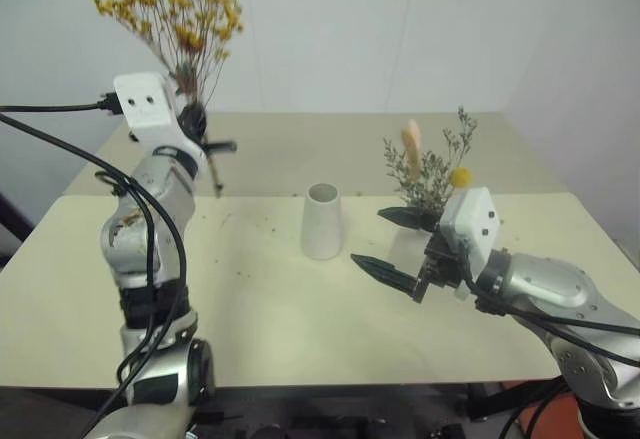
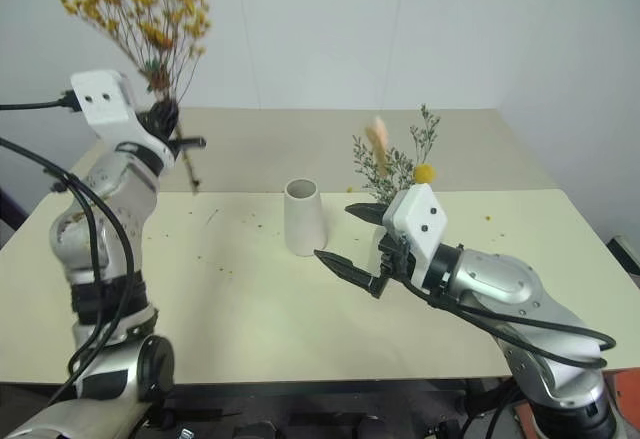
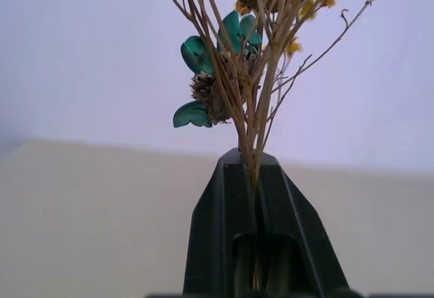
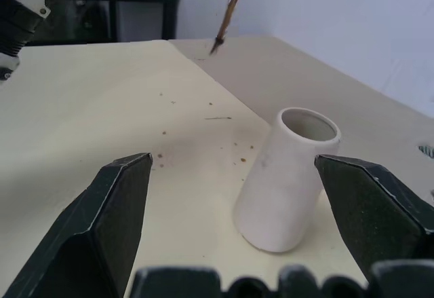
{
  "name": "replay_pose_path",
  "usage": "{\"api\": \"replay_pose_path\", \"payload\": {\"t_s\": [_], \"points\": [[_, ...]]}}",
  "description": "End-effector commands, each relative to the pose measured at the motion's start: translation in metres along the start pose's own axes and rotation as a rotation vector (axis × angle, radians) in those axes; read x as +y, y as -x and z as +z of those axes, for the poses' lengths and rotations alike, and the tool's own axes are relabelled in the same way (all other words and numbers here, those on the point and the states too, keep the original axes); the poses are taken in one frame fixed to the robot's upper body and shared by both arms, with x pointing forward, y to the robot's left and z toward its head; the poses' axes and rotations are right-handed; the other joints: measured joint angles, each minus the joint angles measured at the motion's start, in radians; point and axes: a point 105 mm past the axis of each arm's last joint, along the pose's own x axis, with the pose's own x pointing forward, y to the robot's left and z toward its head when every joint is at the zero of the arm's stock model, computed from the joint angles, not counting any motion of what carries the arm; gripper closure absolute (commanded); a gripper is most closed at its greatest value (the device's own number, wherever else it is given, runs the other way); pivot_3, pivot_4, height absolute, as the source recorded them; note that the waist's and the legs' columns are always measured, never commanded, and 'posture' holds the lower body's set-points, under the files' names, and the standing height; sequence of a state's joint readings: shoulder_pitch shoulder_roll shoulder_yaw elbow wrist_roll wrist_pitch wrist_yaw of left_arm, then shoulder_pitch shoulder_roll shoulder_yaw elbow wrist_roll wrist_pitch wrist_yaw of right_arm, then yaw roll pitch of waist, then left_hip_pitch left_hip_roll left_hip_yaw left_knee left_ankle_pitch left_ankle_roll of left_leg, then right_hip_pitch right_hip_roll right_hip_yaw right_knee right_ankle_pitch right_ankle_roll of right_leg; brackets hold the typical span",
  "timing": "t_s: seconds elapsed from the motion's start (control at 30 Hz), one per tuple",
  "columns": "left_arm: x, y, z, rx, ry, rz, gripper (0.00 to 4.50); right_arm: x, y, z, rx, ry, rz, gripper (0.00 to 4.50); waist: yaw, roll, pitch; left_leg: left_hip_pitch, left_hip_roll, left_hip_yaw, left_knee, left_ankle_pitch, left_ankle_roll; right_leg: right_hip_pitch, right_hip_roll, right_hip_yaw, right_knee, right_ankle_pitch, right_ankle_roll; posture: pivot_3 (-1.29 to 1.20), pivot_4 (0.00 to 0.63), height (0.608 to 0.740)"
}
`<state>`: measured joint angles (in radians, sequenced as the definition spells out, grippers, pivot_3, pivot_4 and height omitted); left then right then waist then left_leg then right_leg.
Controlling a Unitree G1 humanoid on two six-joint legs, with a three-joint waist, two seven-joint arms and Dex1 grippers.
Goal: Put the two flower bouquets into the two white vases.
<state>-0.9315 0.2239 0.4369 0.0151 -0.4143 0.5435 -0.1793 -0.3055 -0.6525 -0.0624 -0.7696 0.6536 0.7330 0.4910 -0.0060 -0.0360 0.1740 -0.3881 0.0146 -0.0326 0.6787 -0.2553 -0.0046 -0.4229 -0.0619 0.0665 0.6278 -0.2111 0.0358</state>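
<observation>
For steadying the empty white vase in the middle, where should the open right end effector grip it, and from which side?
Grip the empty white vase around its mid-body, approaching level from the right end effector side. It stands upright and tapered, so a side grip leaves the mouth free.

The tapered vase stands mid-table. At its ten o'clock, the yellow bouquet rises above the left gripper. At three o'clock, the sprig bouquet stands behind the right gripper.
</observation>
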Motion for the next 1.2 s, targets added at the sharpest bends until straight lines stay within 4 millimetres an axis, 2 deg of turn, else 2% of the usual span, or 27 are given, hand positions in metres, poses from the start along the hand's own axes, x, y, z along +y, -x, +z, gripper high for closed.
{"api": "replay_pose_path", "payload": {"t_s": [0.03,0.1,0.2,0.33,0.5,0.63,0.9,1.2], "points": [[-0.028,-0.012,0.026,-0.169,0.175,-0.214,4.49,0.004,0.005,0.011,-0.038,0.015,-0.051,0.0,0.001,0.0,0.0,-0.001,0.0,0.0,0.0,0.0,0.0,0.0,0.0,-0.001,0.0,0.0,0.0,0.0,0.15,0.74],[-0.042,-0.018,0.025,-0.198,0.211,-0.325,4.49,0.006,0.007,0.008,-0.032,0.013,-0.082,0.0,-0.002,0.0,0.0,-0.001,0.0,0.0,0.0,0.0,0.0,0.0,0.0,0.0,0.0,0.0,0.0,0.0,0.15,0.74],[-0.064,-0.028,0.012,-0.197,0.251,-0.497,4.49,0.007,0.01,0.008,-0.045,0.006,-0.138,0.0,-0.007,0.0,0.0,-0.001,0.0,0.0,0.0,0.0,0.0,0.0,0.0,0.0,-0.001,0.0,0.0,0.0,0.15,0.74],[-0.076,-0.037,-0.009,-0.171,0.284,-0.619,4.49,0.006,0.013,0.004,-0.03,0.016,-0.186,0.0,-0.011,0.0,0.0,0.0,0.0,0.0,0.0,0.0,0.0,0.001,0.0,0.0,-0.001,0.0,0.001,0.0,0.15,0.74],[-0.098,-0.032,-0.03,-0.114,0.215,-0.8,4.49,0.004,0.015,-0.001,-0.002,0.028,-0.248,0.0,-0.015,0.0,0.0,-0.001,0.0,0.0,0.0,0.0,0.001,0.0,0.001,0.0,-0.001,0.0,0.001,0.0,0.15,0.74],[-0.1,-0.028,-0.045,-0.078,0.192,-0.835,4.49,0.002,0.018,-0.007,0.028,0.015,-0.293,0.0,-0.014,0.0,0.0,-0.001,0.0,0.0,0.0,0.0,0.001,0.0,0.001,0.0,-0.001,0.0,0.001,0.0,0.15,0.74],[-0.097,-0.022,-0.049,-0.059,0.172,-0.867,4.49,0.005,0.019,-0.011,0.057,0.006,-0.303,0.0,-0.014,0.0,0.0,-0.001,0.0,0.0,0.0,0.0,0.001,0.0,0.001,0.0,-0.001,0.0,0.001,0.0,0.15,0.74],[-0.094,-0.005,-0.068,0.011,0.155,-0.905,4.49,0.005,0.017,-0.012,0.063,-0.006,-0.289,0.0,-0.013,0.0,0.0,-0.001,0.0,0.0,0.0,0.0,0.001,0.0,0.001,0.0,0.0,0.0,0.001,0.0,0.15,0.74]]}}
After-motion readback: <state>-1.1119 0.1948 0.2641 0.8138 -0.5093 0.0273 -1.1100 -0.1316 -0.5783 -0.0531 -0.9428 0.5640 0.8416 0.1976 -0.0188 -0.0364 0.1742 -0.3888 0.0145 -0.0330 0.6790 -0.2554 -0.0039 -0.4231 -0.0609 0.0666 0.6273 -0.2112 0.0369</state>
